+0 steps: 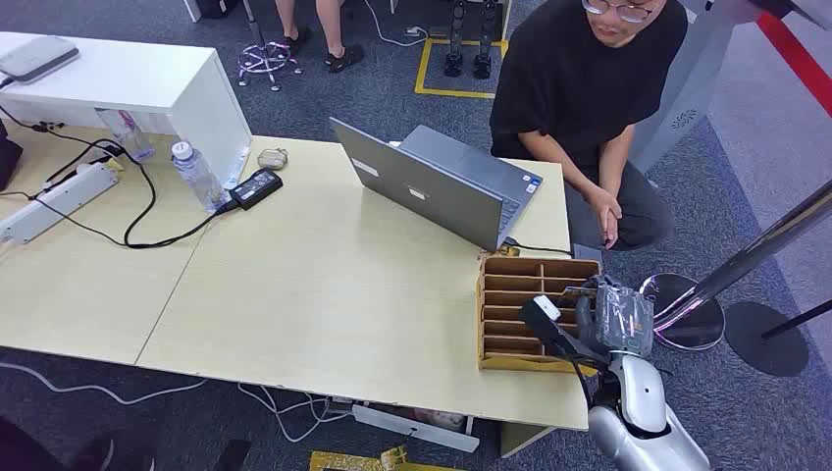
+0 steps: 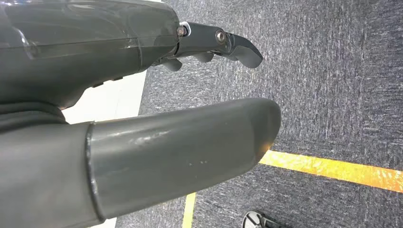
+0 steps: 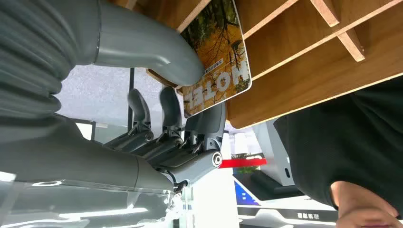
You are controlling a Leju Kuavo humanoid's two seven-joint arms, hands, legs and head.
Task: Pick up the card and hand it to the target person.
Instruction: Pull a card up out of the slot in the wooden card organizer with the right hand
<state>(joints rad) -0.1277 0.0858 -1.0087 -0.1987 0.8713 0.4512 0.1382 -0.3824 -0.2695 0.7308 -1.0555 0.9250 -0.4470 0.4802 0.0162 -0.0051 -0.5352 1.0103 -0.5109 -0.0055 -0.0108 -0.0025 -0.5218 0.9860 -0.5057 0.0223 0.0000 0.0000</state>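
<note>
Here the right hand (image 3: 180,118) grasps the card (image 3: 216,57): in the right wrist view the thick thumb presses on its printed face and the dark fingers (image 3: 209,121) lie behind it. The card, with yellow trees and the word HOTEL, is at the right side of the wooden rack (image 1: 520,294). This rack stands at the near right corner of the table (image 1: 324,294), with its right side at the table edge, and the hand is at its right side, over the edge. A person in a black shirt (image 1: 589,88) crouches at the far right of the table, just behind the rack. An open laptop (image 1: 442,182) stands to the far left of the rack, close to it. The middle of the table, left of the rack, is bare wood. Right of the table are 2 round stand bases (image 1: 731,324) on the carpet. The left hand (image 2: 142,118) hangs above the grey carpet (image 2: 332,85) with a yellow line (image 2: 332,167); its fingers are apart and nothing is in it.
</note>
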